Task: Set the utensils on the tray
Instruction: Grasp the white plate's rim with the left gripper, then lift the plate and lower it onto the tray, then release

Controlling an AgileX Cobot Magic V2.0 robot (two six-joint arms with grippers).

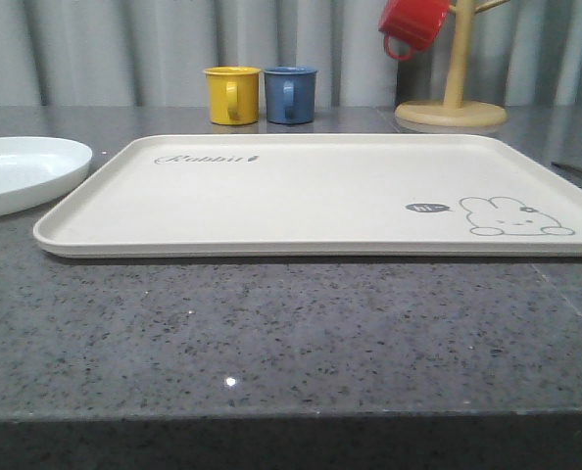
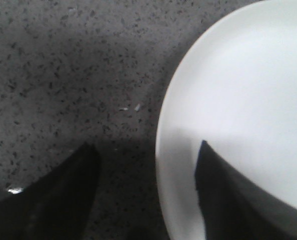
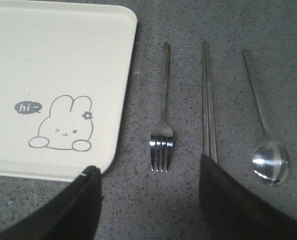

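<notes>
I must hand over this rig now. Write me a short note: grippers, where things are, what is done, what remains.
Left gripper: open, jaws astride the rim of the white plate, holding nothing.
Right gripper: open, above the fork.
Fork, chopsticks and spoon lie side by side on the counter beside the tray.
Done: nothing on the tray yet.
Left: move the utensils and plate onto it.

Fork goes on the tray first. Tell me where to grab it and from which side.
Grip the fork at mid-handle, from straight above, fingers closing across its narrow width. It lies flat on the counter between the tray and the chopsticks, with bare counter on both sides. The right gripper is open.
</notes>
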